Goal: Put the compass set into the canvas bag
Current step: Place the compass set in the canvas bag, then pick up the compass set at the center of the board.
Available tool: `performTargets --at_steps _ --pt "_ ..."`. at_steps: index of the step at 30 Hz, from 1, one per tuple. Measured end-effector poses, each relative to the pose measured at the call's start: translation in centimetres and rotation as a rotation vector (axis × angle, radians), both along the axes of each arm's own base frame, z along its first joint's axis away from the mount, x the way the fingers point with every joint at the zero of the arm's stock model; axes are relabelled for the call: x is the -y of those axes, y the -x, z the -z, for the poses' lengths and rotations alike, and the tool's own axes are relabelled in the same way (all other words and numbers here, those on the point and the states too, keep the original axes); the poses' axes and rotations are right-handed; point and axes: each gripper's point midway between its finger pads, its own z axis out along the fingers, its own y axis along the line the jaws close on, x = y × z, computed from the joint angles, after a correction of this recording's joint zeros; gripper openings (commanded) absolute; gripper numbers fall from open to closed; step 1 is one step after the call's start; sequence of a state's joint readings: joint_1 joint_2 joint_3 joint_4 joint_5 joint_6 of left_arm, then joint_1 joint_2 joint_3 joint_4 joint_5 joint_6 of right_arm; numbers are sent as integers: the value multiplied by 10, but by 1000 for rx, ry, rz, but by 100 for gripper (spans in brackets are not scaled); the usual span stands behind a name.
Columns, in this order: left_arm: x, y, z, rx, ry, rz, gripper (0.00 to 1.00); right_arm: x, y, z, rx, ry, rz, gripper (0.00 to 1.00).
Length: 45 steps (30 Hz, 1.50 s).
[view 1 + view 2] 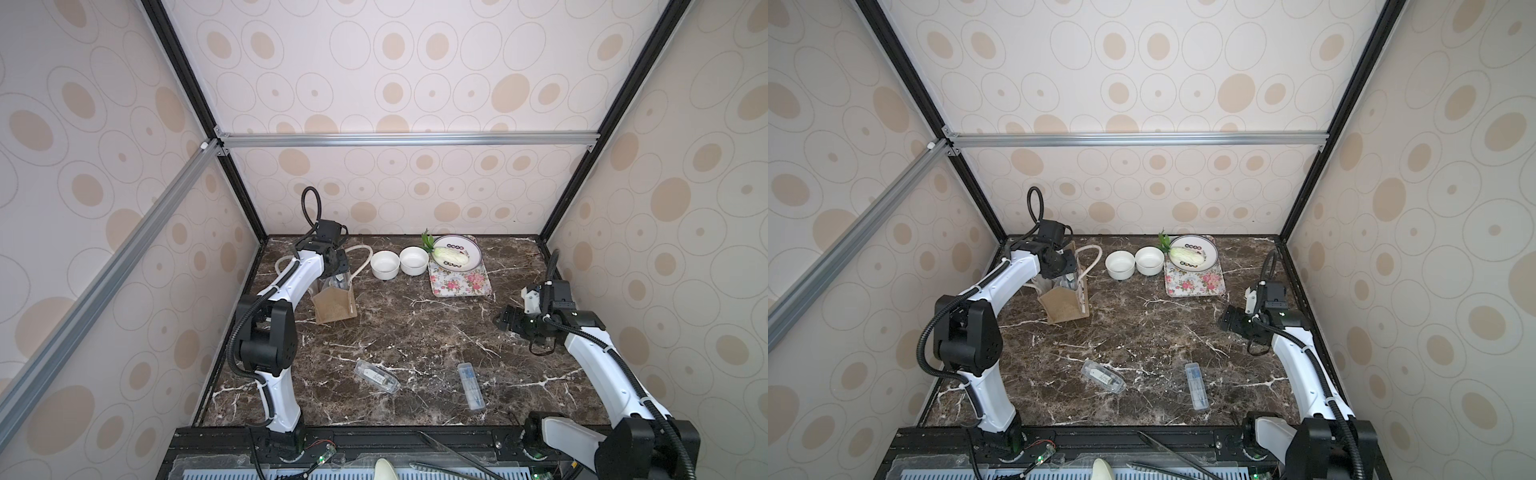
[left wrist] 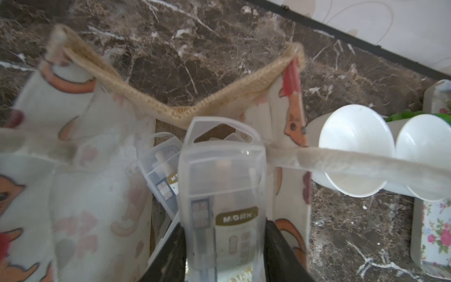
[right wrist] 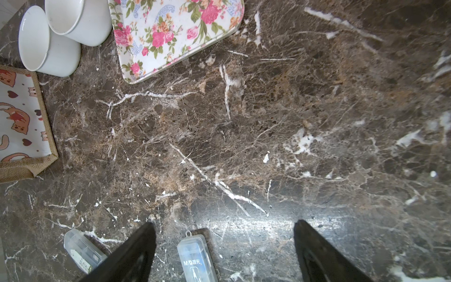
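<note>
Fingers point(image 2: 278, 249) of the left gripper point(image 2: 223, 244) are clamped on either side of a compass set point(image 2: 220, 180), a clear plastic case with a gold label. They hold it upright over the canvas bag point(image 1: 334, 307), its far end pointing down into the bag's open mouth. Whether the case touches the bottom cannot be told. A second clear case point(image 2: 163, 171) leans inside the bag, just beside the held one. The bag stands on the dark marble table point(image 1: 415, 332), its burlap rim point(image 2: 146, 102) folded inward in a V. One rope handle point(image 1: 361, 259) loops out toward the two white bowls point(image 1: 399, 262) that sit just beside the bag. Past the bowls from the bag, a floral tray point(image 1: 459, 282) carries a plate point(image 1: 457, 255) with a cabbage on it.

Across the table from the bag, well apart from it, the right gripper point(image 3: 223, 223) hangs above the marble. Its fingers point(image 3: 136, 254) are spread wide with nothing between them. Two more clear cases lie flat on the table, nearer the camera than the bag in both top views. One case point(image 1: 376, 376) lies at an angle. The other case point(image 1: 471, 386) lies farther from the bag, below the right gripper in the right wrist view.
</note>
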<state>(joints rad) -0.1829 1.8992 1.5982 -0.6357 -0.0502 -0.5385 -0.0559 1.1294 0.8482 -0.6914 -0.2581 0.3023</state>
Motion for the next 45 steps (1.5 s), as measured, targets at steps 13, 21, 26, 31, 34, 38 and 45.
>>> performTargets --at_steps 13,21,26,31,34,38,45 --pt "-1 -11 -15 21 -6 -15 69 0 -1 -1 4 0 0 91" --pt "-2 9 -100 187 14 -35 70 -1 -2 -2 11 -7 0 91" --pt "21 43 -159 322 79 -28 70 -2 -4 -4 24 -11 -2 91" --pt "68 93 -150 309 184 7 70 -3 -4 -10 47 -19 -1 90" --pt "92 117 -121 235 226 13 70 -3 -3 -17 74 -22 1 90" --pt "120 146 -78 127 269 -4 70 -5 -1 -22 99 -31 -1 90" --pt "143 192 -33 3 368 -90 70 -9 2 -17 101 -54 -3 90"
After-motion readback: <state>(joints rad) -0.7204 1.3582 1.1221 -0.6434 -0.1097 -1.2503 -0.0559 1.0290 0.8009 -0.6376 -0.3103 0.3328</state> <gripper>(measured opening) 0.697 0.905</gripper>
